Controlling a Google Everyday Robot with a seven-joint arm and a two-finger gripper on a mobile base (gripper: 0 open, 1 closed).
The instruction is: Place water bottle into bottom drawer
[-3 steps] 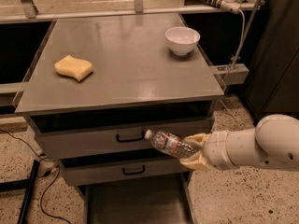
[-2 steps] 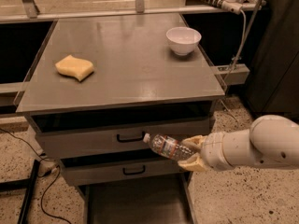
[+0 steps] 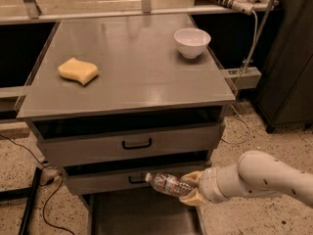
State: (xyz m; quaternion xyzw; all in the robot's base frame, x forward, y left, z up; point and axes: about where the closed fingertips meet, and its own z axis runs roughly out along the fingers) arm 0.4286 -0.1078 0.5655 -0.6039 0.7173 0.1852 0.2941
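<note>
The water bottle (image 3: 165, 183) is clear and ribbed, with a white cap pointing left and a red-and-blue label. It lies nearly level in my gripper (image 3: 192, 188), which is shut on its base end. The gripper reaches in from the right on a white arm, in front of the middle drawer's front. The bottom drawer (image 3: 142, 214) is pulled out below as a dark-grey shallow tray, and the bottle hangs above its rear right part.
Two grey drawers with black handles (image 3: 136, 144) sit above the open tray. On the cabinet top (image 3: 132, 72) lie a yellow sponge (image 3: 78, 70) at left and a white bowl (image 3: 192, 42) at back right. Cables run along the floor at left.
The gripper and bottle have moved down and slightly left, from the level of the upper drawer's lower edge to in front of the middle drawer, closer to the open tray.
</note>
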